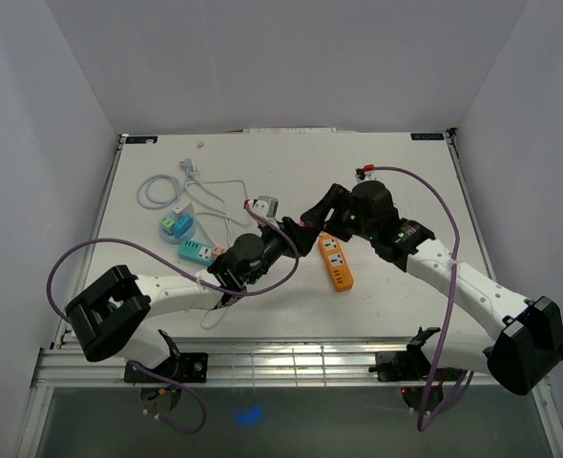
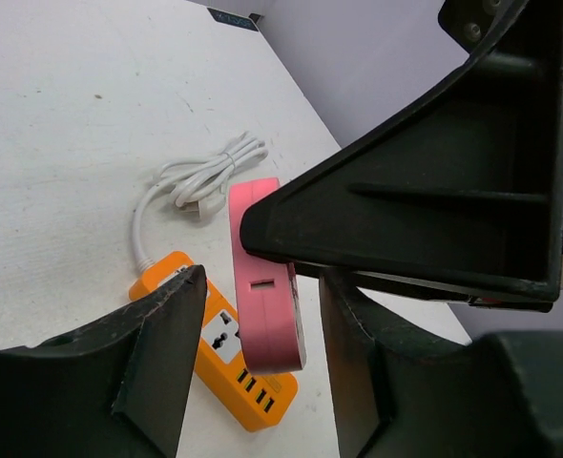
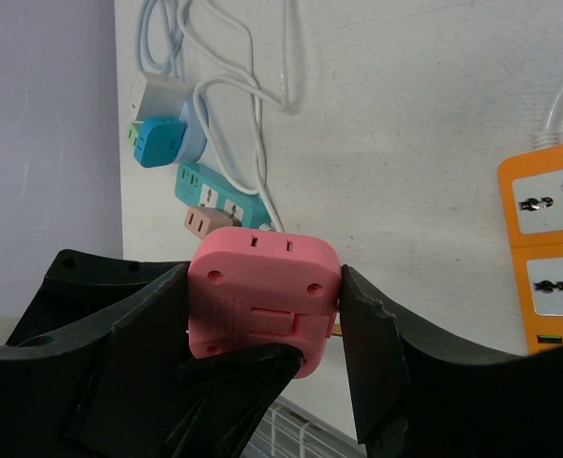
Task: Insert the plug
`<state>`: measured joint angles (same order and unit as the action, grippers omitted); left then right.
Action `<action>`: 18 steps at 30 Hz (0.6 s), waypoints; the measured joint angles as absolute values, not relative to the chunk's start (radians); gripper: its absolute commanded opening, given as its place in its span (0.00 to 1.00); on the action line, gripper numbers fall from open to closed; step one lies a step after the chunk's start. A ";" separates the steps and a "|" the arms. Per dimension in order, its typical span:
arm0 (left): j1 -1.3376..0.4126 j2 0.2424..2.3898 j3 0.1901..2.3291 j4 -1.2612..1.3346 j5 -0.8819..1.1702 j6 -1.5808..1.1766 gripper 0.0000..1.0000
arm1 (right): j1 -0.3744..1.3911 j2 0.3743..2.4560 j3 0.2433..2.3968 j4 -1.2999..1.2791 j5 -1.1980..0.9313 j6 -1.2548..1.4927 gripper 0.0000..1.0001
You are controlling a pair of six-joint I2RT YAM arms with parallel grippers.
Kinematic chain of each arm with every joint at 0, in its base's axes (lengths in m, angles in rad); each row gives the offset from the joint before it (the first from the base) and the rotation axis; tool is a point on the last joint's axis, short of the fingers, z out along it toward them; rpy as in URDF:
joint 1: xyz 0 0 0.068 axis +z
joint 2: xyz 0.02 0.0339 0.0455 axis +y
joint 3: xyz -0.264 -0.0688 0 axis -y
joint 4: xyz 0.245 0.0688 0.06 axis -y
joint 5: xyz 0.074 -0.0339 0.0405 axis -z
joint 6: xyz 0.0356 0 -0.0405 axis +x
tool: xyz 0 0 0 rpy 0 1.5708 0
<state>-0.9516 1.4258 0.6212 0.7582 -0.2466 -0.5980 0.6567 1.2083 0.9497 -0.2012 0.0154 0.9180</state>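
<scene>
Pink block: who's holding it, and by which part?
The right gripper holds the pink block by its two opposite side edges. The left gripper is closing on it too but does not grip it yet.

The pink plug (image 3: 262, 286) is a rounded, squarish block with two narrow slots along one edge, two round holes and a rectangular recess on its broad face. It stands on edge, raised off the table, pinched on opposite sides by the right gripper (image 3: 265, 310). It hangs just left of the orange power strip (image 1: 336, 261), near that strip's far end and apart from it. The strip lies flat, sockets up, with a white cord leaving its far end.
</scene>
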 measured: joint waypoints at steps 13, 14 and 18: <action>-0.952 1.488 0.616 0.892 -0.284 -0.602 0.34 | 0.657 1.195 0.911 -0.138 -0.031 0.975 0.44; -0.952 1.495 0.616 0.899 -0.284 -0.604 0.29 | 0.657 1.195 0.908 -0.136 -0.031 0.977 0.44; -0.953 1.508 0.617 0.916 -0.278 -0.603 0.00 | 0.656 1.195 0.902 -0.133 -0.030 0.979 0.58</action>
<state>-0.9535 1.5078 0.6170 0.9165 -0.2775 -0.6033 0.6556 1.1946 0.9020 -0.1329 -0.0299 0.9791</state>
